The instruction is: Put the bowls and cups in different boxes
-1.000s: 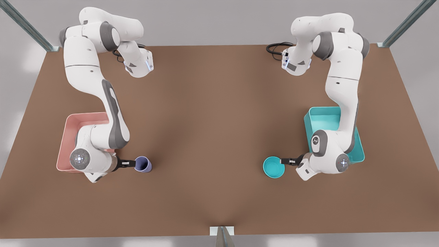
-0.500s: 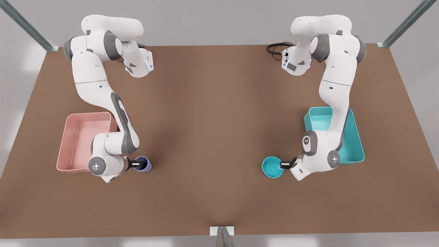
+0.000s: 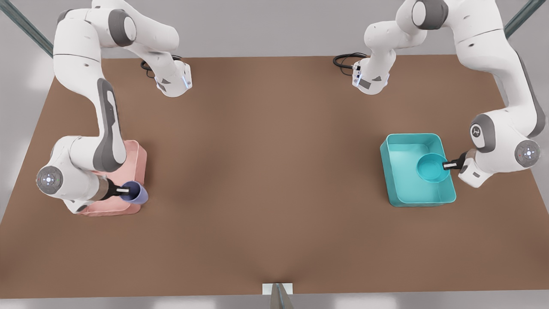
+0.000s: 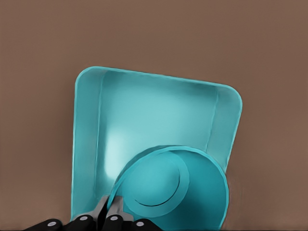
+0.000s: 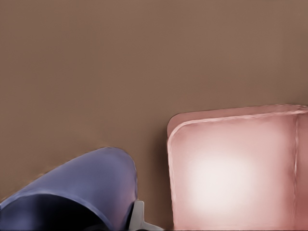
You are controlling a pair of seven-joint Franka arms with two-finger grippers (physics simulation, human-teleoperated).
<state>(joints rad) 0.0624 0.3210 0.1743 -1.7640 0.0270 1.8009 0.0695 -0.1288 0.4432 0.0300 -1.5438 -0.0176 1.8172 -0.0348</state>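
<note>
- The right gripper, at the front view's left, is clenched on the rim of the lavender cup; the cup hangs over the near corner of the pale pink box, above the brown table.
- The left gripper, at the front view's right, grasps the rim of the teal bowl and holds it over the inside of the teal box.
- In the left wrist view its fingers pinch the bowl's edge.
</note>
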